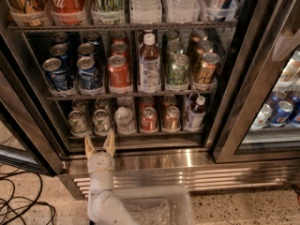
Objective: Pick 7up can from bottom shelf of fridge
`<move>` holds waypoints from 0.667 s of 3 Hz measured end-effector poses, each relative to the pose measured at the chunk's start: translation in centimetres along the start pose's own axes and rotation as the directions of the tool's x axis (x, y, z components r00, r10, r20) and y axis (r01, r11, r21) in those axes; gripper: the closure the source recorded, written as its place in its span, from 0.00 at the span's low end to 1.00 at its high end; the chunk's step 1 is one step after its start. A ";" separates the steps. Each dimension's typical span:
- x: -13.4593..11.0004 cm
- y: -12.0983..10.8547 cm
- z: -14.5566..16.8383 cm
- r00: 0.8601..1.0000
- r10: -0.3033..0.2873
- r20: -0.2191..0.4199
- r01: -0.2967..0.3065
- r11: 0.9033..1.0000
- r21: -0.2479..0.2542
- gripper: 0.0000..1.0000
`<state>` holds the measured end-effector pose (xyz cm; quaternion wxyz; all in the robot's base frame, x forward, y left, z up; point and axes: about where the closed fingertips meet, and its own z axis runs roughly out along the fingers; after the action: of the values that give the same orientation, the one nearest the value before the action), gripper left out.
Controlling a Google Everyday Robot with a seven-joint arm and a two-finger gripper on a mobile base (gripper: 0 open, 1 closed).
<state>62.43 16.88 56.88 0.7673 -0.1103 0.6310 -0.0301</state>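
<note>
7up can (pixel 101 121) stands just beyond your claw (pixel 99 145), which gapes wide and empty at the front rail of the bottom shelf (pixel 154 134). Expect it to be light, thin-walled and probably slick, so grip mid-body. Its label is unreadable, and a similar can (pixel 77 121) stands just beside it.

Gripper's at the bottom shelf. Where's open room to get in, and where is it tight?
The gripper, fingers open, sits at the bottom shelf rail, below the 7up can. Free: the steel sill in front of the rail, and a dark gap between the leftmost can and the fridge wall. Crowded: the front row, holders side by side across to the bottle.
</note>
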 end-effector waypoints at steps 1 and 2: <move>-0.7 0.3 0.8 0.999 0.029 0.028 -0.030 0.999 0.037 0.34; -1.4 0.5 1.6 0.998 0.048 0.044 -0.051 0.997 0.056 0.34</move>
<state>63.64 17.86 58.41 0.7839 -0.0732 0.6160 -0.0268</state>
